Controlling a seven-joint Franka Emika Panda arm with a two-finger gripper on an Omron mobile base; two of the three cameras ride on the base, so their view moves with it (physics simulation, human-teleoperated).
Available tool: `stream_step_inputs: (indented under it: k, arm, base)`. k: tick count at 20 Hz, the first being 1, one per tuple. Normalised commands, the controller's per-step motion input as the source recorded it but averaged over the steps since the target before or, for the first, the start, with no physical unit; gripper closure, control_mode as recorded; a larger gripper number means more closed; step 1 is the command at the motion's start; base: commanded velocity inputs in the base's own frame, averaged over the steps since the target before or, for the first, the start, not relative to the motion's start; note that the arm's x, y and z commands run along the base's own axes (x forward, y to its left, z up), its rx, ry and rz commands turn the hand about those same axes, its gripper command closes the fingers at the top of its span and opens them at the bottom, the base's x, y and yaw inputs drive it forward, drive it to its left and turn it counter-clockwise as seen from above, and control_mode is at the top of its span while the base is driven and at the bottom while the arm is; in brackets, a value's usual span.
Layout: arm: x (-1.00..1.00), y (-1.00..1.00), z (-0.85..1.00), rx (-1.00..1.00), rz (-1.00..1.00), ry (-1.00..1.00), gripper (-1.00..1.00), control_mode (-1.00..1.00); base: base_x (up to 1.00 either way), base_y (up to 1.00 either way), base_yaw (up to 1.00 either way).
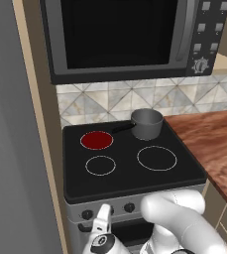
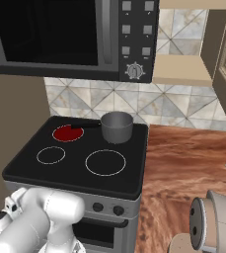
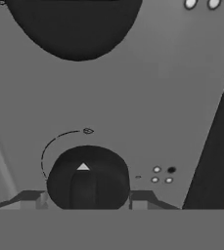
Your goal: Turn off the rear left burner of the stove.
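Rear left burner (image 1: pixel 96 140) glows red at the far left of the stove (image 1: pixel 130 174) top — not off yet. Gripper (image 3: pixel 88 202) is clamped on a black knob (image 3: pixel 88 178) on the front panel. Should twist w/o slipping till the glow dies — keep the wrist square to the panel.

I'm looking straight at the grey steel front of the stove (image 3: pixel 147 88). 1 black knob (image 3: pixel 88 178) sits low in the frame, its white triangle pointing up, with my gripper (image 3: pixel 86 200) closed against its 2 sides. A thin arc curves above it. A 2nd knob (image 3: pixel 77 27) shows at the top edge.
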Motion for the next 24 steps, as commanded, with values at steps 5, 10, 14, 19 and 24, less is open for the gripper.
stream_step_inputs:
  k: [5,10,14,19,24]
  arm:
    - [0.21,0.01,0.33,0.28,-0.09,-0.28,1.00,-1.00]
    - [0.43,0.08,0.38,0.27,-0.10,-0.26,1.00,-1.00]
    - [0.50,0.05,0.47,0.29,-0.12,-0.21,1.00,-1.00]
    - [0.56,0.01,0.53,0.30,-0.12,-0.20,1.00,-1.00]
    - [0.41,0.00,0.49,0.30,-0.12,-0.18,1.00,-1.00]
  base:
    - [0.00,0.00,0.00]
    - [0.00,0.00,0.00]
    - [0.00,0.00,0.00]
    - [0.00,0.00,0.00]
    - [0.00,0.00,0.00]
